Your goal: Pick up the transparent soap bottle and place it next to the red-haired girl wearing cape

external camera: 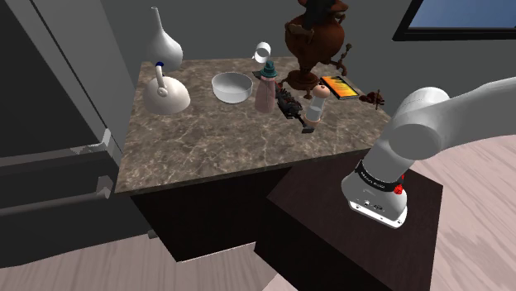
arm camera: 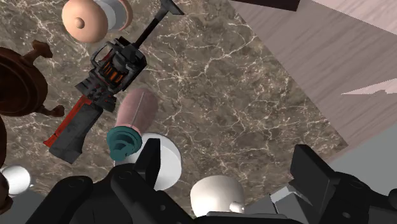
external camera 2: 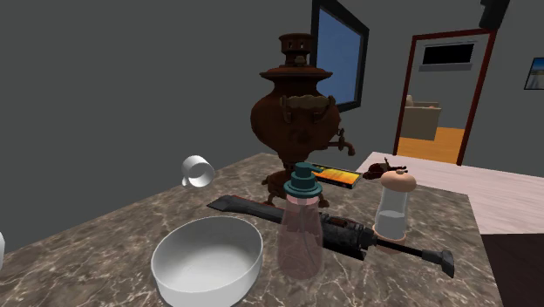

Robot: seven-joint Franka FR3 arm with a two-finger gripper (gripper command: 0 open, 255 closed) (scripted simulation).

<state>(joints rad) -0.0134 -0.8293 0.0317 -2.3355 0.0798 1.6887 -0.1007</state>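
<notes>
While my fingers (arm camera: 151,162) are hanging spread apart over the bench (arm camera: 242,95), the soap bottle (arm camera: 137,109) is standing just outside one of them.

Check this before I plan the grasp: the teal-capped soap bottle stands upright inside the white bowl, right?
Not inside. The soap bottle stands upright on the counter, beside the white bowl. The second exterior view shows this.

Shoulder view looks down from behind the stand (external camera: 322,227) over the whole counter (external camera: 223,149). Second exterior view sits low and close, facing the samovar (external camera 2: 301,118) corner. Wrist view hangs overhead, seemingly tilted. All three share the soap bottle (arm camera: 135,109).
</notes>
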